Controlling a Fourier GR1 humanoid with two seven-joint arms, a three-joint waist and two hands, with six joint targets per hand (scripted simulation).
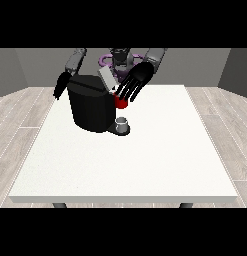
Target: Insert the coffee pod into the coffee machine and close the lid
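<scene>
Front view showed a black coffee machine (90, 107) standing on the white table (145, 160), toward the robot's side and left of the middle. Its grey lid (107, 79) was tilted up, so the machine was open at the top. A red thing at the machine (120, 102) showed just under the lid, at the machine's right shoulder. Below it, on the machine's drip base, sat a small grey thing (122, 122); whether that was a cup or the coffee pod could not be told, and no pod showed plainly anywhere else.

The hand at the view's right (136, 80) hung just beside the raised lid, its fingers straight and spread apart, pointing down and left toward the red thing, with nothing seen between them. The hand at the view's left (60, 85) hung at the machine's far left edge, fingers pointing down; whether they were curled or straight could not be told.

The relation that mattered was lid to hand: the lid's long side ran up and to the left, away from the spread fingers, with the right-side hand plainly the nearer one. By that reading, the coming move probably called for that hand to get above the lid's free end and press it down.
</scene>
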